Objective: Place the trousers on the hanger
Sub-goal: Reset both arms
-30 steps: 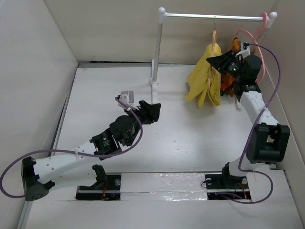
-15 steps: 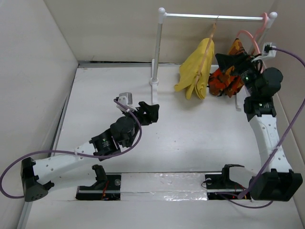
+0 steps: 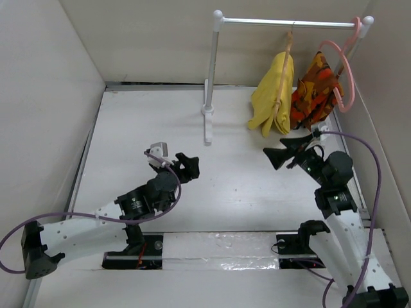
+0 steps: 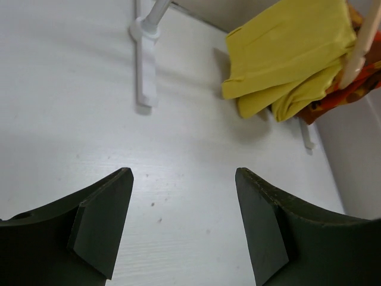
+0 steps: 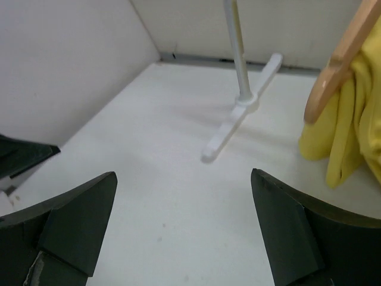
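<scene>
Trousers (image 3: 273, 96): yellow, draped over the wooden hanger (image 3: 284, 70), folded cloth hanging down on both sides of it. The hanger's hook sits on the white rail (image 3: 289, 23) of the clothes rack at the far right of the table (image 3: 237, 192). The lower edge of the cloth hangs clear of the table.

Just to the right on the same rail is an orange camouflage garment (image 3: 314, 86) on a pink hanger (image 3: 343, 70). It is close beside the trousers; I cannot tell whether the two touch.

Left gripper (image 4: 183, 171): jaws spread wide, nothing between them. It is well above the middle-left of the table, well apart from the rack. Its wrist camera looks toward the rack's foot (image 4: 146, 59) and the trousers beyond.

Right gripper (image 5: 183, 176): jaws also spread wide and empty. It is over the table on the right, near the rack but clear of both garments, below and in front of the hanging trousers in the top view. In its wrist view the hanger's wooden shoulder and the yellow cloth show at the right edge, with only bare table between the fingers.

Neither gripper touches any cloth or hanger.
</scene>
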Motion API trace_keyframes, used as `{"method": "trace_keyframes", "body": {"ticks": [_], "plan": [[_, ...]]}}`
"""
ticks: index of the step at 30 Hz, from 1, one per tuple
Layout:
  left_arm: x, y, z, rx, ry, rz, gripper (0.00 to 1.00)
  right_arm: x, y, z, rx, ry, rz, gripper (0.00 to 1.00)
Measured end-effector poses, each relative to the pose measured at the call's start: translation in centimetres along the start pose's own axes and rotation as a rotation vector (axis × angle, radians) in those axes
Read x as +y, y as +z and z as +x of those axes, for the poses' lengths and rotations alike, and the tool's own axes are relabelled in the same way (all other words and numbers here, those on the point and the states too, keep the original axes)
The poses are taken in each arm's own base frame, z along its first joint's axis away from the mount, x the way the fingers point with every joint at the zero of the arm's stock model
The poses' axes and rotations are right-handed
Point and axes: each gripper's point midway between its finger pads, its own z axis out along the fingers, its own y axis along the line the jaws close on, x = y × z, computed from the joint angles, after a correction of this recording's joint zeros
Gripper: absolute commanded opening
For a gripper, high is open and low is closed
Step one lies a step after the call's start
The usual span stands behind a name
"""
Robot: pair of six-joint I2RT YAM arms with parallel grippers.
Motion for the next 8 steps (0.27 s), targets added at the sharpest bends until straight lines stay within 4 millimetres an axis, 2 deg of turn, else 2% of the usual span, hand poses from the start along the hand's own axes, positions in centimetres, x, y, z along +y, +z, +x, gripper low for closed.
{"method": "trace_keyframes", "body": {"ticks": [5, 8], "plan": [[4.7, -0.8, 3.9, 0.057, 0.015, -0.057, 0.65, -1.2, -2.5, 6.7, 0.135, -0.009, 0.035, 1.00], [6.0, -1.2, 5.4, 0.086, 0.011, -0.069, 0.66, -2.1, -3.5, 9.9, 0.218, 0.012, 0.063, 1.00]]}}
